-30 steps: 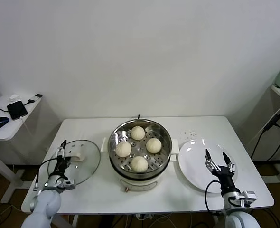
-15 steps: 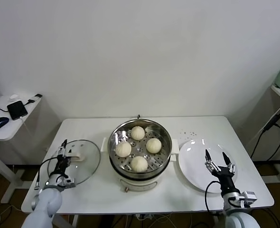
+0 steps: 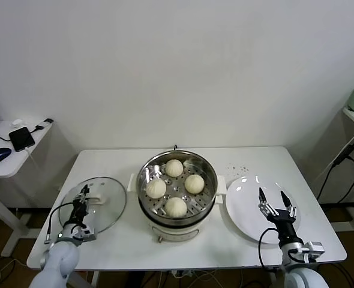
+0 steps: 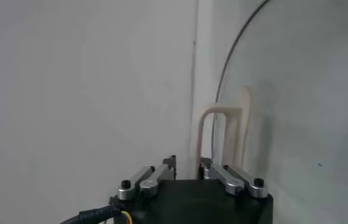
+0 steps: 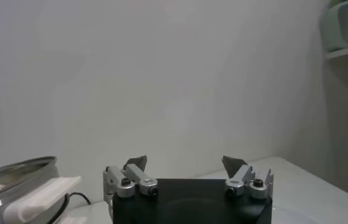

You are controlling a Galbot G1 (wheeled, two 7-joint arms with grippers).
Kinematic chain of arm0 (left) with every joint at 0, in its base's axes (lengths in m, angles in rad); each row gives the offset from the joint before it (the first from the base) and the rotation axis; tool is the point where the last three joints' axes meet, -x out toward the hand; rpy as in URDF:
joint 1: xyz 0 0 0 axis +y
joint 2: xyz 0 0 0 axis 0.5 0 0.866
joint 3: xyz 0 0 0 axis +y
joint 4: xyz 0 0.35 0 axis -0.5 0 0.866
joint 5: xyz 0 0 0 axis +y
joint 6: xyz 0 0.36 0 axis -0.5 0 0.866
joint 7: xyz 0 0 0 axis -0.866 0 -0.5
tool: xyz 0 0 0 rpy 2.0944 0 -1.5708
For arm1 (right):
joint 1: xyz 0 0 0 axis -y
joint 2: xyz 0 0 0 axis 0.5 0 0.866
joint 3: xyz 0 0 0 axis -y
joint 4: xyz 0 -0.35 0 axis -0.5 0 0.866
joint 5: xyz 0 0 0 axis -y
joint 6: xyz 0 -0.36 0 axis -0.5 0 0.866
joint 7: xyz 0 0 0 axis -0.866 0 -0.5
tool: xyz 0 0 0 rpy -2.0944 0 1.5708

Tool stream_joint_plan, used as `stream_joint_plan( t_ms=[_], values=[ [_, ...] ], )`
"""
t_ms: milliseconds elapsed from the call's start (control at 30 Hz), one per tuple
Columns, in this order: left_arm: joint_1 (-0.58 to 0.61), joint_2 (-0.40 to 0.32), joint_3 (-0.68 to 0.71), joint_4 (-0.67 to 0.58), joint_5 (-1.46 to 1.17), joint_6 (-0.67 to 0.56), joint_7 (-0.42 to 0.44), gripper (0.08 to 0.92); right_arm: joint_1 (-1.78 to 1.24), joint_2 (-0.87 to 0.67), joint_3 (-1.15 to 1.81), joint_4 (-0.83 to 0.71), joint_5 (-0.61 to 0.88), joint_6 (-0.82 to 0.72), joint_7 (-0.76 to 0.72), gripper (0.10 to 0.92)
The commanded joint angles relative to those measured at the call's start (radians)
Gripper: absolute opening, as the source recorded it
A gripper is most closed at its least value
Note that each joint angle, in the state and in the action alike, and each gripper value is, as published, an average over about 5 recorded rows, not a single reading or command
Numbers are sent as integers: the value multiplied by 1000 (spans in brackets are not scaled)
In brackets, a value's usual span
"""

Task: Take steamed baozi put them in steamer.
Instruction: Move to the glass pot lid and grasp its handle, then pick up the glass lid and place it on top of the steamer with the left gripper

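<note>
Several cream-white steamed baozi point(image 3: 174, 168) lie on the perforated tray inside the steel steamer point(image 3: 140, 183) at the table's middle; its rim also shows in the right wrist view as the steamer point(image 5: 15, 173). My left gripper point(image 3: 84, 193) hovers over the glass lid point(image 3: 108, 213) left of the steamer, just short of its cream handle point(image 3: 101, 195). In the left wrist view the left gripper point(image 4: 188, 163) has its jaws drawn close with a narrow gap, and the handle point(image 4: 222, 131) stands just beyond them. My right gripper point(image 3: 276, 199) is open above the plate, and the right gripper point(image 5: 184, 163) holds nothing.
A bare white plate point(image 3: 249, 213) lies right of the steamer, under my right gripper. A low side table point(image 3: 9, 159) with a phone and a mouse stands off the table's left end. A cable hangs at the far right.
My left gripper's fingers have closed from wide open to less than half open, and it has edged slightly toward the lid handle. The right arm, baozi and steamer have not moved.
</note>
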Motion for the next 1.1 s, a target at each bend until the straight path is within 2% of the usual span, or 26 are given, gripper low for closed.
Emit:
stream_joint_plan(
  t_ms=[33,133,267,400,600,733,900,1100],
  values=[
    [18,-6,-12,-16,-24,9,2,255,2,0,4,4,1,-3,5,823],
    [40,-11,-27,-57,-28,26,23,189,5,-1,9,7,2,-5,6,823],
    [82,-27,-56,-171,-17,90,72,163,5,-1,10,14,3,-8,4,823],
    [132,-48,-77,-320,20,223,113,163,5,-1,9,18,3,-9,3,823],
    [188,-38,-47,-484,54,445,138,163,2,-2,15,24,3,-11,3,823],
    [185,-70,-54,-562,118,562,222,163,-11,-7,27,34,5,-24,2,823],
    [154,-118,-96,-611,179,591,320,163,-23,-9,56,53,8,-52,2,823],
    [166,-121,-106,-755,214,622,467,163,-26,-12,93,60,9,-69,1,823]
  ],
)
